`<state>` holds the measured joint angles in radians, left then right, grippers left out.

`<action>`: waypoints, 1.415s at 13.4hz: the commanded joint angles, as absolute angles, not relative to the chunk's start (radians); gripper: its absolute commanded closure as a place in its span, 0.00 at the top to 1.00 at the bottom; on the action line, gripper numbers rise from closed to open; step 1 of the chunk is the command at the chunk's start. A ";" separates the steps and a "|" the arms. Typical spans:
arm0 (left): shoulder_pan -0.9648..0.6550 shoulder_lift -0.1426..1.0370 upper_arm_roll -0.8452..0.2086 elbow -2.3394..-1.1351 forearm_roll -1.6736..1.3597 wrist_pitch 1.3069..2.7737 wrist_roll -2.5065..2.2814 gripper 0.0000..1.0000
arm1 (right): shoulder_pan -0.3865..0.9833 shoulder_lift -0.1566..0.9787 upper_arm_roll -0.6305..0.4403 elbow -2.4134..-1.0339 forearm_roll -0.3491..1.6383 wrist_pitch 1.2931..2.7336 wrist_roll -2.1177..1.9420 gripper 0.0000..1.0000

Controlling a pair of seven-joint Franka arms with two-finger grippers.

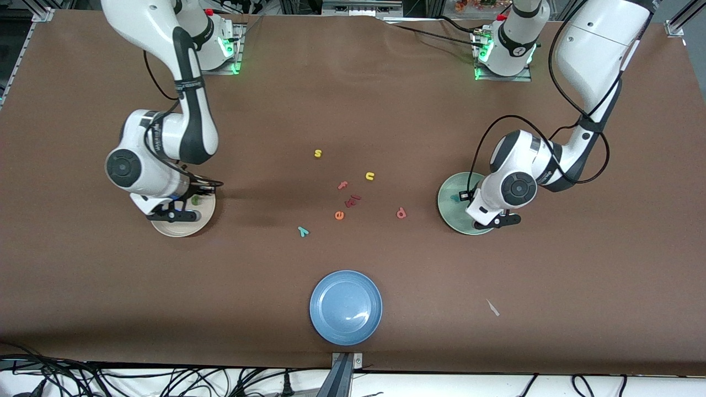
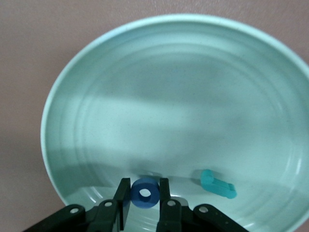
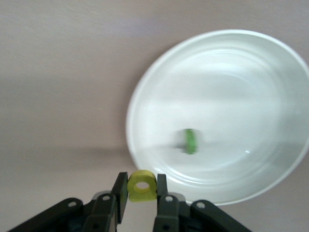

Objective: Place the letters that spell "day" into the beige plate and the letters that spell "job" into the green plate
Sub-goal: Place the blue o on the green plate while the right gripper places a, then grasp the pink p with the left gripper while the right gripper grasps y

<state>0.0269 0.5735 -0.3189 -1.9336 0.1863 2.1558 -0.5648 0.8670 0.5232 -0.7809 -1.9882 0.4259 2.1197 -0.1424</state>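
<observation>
Both grippers were clamped on letters over their plates. In the left wrist view, the left gripper [image 2: 144,195] pinched the blue o [image 2: 145,193] between its two fingers, above the green plate [image 2: 120,96] near its rim; the teal j [image 2: 218,184] already lay flat in that plate, just beside the held letter and apart from it. In the front view the left gripper [image 1: 495,220] hung over the edge of the green plate [image 1: 449,207], which sat toward the left arm's end of the table.

From the right wrist view, the right gripper [image 3: 141,191] squeezed the yellow a [image 3: 142,185] between its fingers, over the rim of the beige plate [image 3: 159,96]; the green d [image 3: 191,141] lay inside that plate, its image blurred. In the front view the right gripper [image 1: 174,214] sat over the beige plate [image 1: 203,223], toward the right arm's end of the table.

On the brown table [image 1: 353,82] between the plates lay the loose letters: the teal y [image 1: 303,231], nearest the front camera of the group, the salmon b [image 1: 401,213], the orange e [image 1: 339,215], a salmon f [image 1: 343,185], a small red piece [image 1: 352,200] I could not read as a letter, a yellow u [image 1: 369,176] and a yellow s [image 1: 317,153]. The blue plate [image 1: 325,325] sat nearest the front camera. No brand or label text on the arms could be read.
</observation>
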 commanded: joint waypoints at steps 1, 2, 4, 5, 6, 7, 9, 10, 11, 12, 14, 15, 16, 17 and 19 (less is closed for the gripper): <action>0.034 0.551 -0.331 -1.936 0.216 2.145 -0.551 1.00 | 0.832 0.505 -0.792 -2.023 0.446 2.126 -0.192 0.76; 0.028 0.545 -0.337 -1.912 0.216 2.102 -0.551 1.00 | 0.827 0.508 -0.787 -2.016 0.448 2.120 -0.183 1.00; 0.023 0.534 -0.382 -1.818 0.206 2.013 -0.560 1.00 | 0.837 0.509 -0.773 -1.990 0.448 2.111 -0.129 1.00; 0.020 0.534 -0.403 -1.765 0.203 1.962 -0.561 1.00 | 0.838 0.509 -0.755 -1.967 0.446 2.096 -0.097 1.00; 0.017 0.538 -0.416 -1.717 0.201 1.935 -0.560 1.00 | 0.836 0.509 -0.736 -1.942 0.446 2.077 -0.075 1.00; 0.017 0.545 -0.432 -1.680 0.202 1.934 -0.557 1.00 | 0.838 0.511 -0.718 -1.919 0.448 2.074 -0.066 1.00; -0.026 0.584 -0.456 -1.614 0.207 1.934 -0.555 1.00 | 0.838 0.541 -0.660 -1.859 0.451 2.075 -0.017 1.00; -0.063 0.609 -0.456 -1.580 0.210 1.934 -0.560 1.00 | 0.838 0.554 -0.638 -1.830 0.451 2.075 0.001 1.00; -0.089 0.629 -0.456 -1.557 0.210 1.936 -0.567 1.00 | 0.836 0.569 -0.611 -1.798 0.453 2.075 0.009 1.00; -0.103 0.653 -0.456 -1.543 0.207 1.943 -0.569 1.00 | 0.833 0.590 -0.583 -1.764 0.456 2.079 0.035 1.00; -0.142 0.702 -0.454 -1.500 0.209 1.977 -0.574 1.00 | 0.833 0.618 -0.552 -1.712 0.459 2.083 0.037 1.00; -0.162 0.716 -0.451 -1.500 0.213 2.005 -0.581 1.00 | 0.830 0.632 -0.536 -1.686 0.457 2.085 0.031 1.00; -0.172 0.727 -0.440 -1.502 0.215 2.043 -0.584 0.98 | 0.828 0.659 -0.520 -1.649 0.457 2.085 0.037 1.00; -0.170 0.742 -0.434 -1.509 0.215 2.083 -0.587 0.92 | 0.830 0.693 -0.506 -1.614 0.457 2.085 0.037 1.00; -0.173 0.775 -0.433 -1.508 0.215 2.118 -0.612 0.90 | 0.827 0.753 -0.474 -1.531 0.457 2.088 0.041 1.00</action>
